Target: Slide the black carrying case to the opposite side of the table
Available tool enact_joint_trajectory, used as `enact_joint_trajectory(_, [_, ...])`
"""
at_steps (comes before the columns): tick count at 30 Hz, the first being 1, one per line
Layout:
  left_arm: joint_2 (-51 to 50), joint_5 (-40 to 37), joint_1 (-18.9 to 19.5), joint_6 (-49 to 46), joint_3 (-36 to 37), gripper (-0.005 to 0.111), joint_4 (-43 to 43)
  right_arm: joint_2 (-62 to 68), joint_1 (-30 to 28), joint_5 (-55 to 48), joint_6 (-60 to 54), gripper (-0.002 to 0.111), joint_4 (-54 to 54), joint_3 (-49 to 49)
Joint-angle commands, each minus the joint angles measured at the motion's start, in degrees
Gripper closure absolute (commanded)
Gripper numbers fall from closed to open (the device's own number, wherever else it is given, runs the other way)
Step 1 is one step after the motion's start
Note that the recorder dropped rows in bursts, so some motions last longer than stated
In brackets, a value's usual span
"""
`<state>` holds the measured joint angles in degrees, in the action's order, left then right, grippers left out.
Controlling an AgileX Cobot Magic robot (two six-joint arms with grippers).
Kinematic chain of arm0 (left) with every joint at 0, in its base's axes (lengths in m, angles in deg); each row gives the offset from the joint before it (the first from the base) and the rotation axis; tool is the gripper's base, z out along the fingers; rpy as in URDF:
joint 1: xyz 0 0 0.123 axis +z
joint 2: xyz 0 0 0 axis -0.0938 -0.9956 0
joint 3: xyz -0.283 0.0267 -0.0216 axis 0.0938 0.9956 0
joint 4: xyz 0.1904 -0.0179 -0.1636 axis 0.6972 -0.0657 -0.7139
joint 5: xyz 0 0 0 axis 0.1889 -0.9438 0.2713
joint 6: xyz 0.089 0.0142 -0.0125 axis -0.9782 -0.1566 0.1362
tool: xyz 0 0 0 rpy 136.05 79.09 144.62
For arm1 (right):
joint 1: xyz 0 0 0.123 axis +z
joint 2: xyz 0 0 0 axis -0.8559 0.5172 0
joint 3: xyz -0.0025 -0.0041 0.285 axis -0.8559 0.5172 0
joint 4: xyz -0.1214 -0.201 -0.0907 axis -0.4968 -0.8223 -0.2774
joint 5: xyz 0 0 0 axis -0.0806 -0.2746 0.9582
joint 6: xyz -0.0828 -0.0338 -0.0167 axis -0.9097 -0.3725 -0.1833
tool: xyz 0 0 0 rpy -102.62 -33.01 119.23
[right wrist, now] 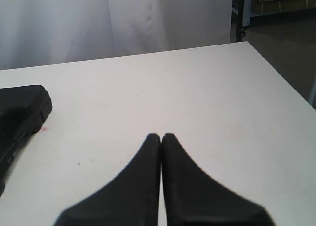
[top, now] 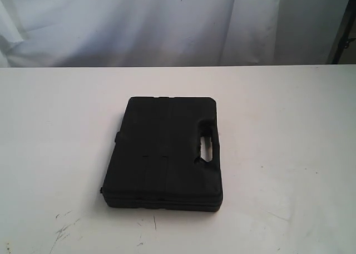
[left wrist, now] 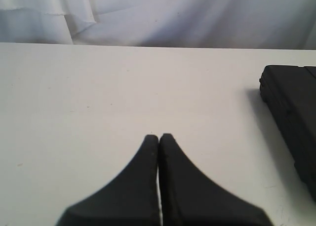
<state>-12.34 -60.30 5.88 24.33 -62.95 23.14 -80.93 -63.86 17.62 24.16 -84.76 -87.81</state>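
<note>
The flat black case (top: 165, 152) lies near the middle of the white table (top: 289, 115), its oval handle slot (top: 207, 146) on the right side. Neither arm shows in the exterior view. In the left wrist view my left gripper (left wrist: 159, 136) is shut, empty, over bare tabletop, with a corner of the case (left wrist: 291, 117) off to one side. In the right wrist view my right gripper (right wrist: 161, 135) is also shut on nothing, and the case (right wrist: 19, 114) sits at that picture's edge, apart from the fingers.
A white curtain (top: 167, 20) hangs behind the table's far edge. Dark scuff marks (top: 64, 229) lie near the front left of the table. The table's right edge (right wrist: 281, 82) drops to a dark floor with shelving (right wrist: 276, 1) beyond.
</note>
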Motion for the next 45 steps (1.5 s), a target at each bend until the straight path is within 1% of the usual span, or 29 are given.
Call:
enact_joint_trajectory(1, [0.20,0.83,0.15,0.50,0.27,0.107,0.20,-0.32,0.00,0.64,-0.01,0.108,0.22,0.16])
enact_joint_trajectory(15, [0.20,0.83,0.15,0.50,0.27,0.107,0.20,-0.32,0.00,0.64,-0.01,0.108,0.22,0.16])
enact_joint_trajectory(17, [0.20,0.83,0.15,0.50,0.27,0.107,0.20,-0.32,0.00,5.26,-0.01,0.108,-0.25,0.16])
enact_joint_trajectory(18, [0.20,0.83,0.15,0.50,0.27,0.107,0.20,-0.32,0.00,12.68,-0.01,0.108,-0.25,0.16])
enact_joint_trajectory(19, [0.20,0.83,0.15,0.50,0.27,0.107,0.20,-0.32,0.00,15.94,-0.01,0.108,-0.25,0.16])
enact_joint_trajectory(20, [0.20,0.83,0.15,0.50,0.27,0.107,0.20,-0.32,0.00,23.43,-0.01,0.108,-0.25,0.16])
enact_joint_trajectory(22, [0.20,0.83,0.15,0.50,0.27,0.107,0.20,-0.32,0.00,30.41,-0.01,0.108,-0.25,0.16])
enact_joint_trajectory(23, [0.20,0.83,0.15,0.50,0.27,0.107,0.20,-0.32,0.00,32.04,-0.01,0.108,-0.25,0.16])
enact_joint_trajectory(27, [0.20,0.83,0.15,0.50,0.27,0.107,0.20,-0.32,0.00,32.34,-0.01,0.108,-0.15,0.16])
enact_joint_trajectory(29, [0.20,0.83,0.15,0.50,0.27,0.107,0.20,-0.32,0.00,36.00,-0.01,0.108,-0.19,0.16])
enact_joint_trajectory(30, [0.20,0.83,0.15,0.50,0.27,0.107,0.20,-0.32,0.00,40.12,-0.01,0.108,-0.19,0.16])
enact_joint_trajectory(31, [0.20,0.83,0.15,0.50,0.27,0.107,0.20,-0.32,0.00,41.12,-0.01,0.108,-0.19,0.16])
enact_joint_trajectory(34, [0.20,0.83,0.15,0.50,0.27,0.107,0.20,-0.32,0.00,40.54,0.49,0.108,-0.19,-0.69])
enact_joint_trajectory(38, [0.20,0.83,0.15,0.50,0.27,0.107,0.20,0.62,0.00,40.25,2.19,0.108,-0.19,-5.98])
enact_joint_trajectory(45, [0.20,0.83,0.15,0.50,0.27,0.107,0.20,13.41,0.00,28.20,1.95,0.108,-0.19,-20.47])
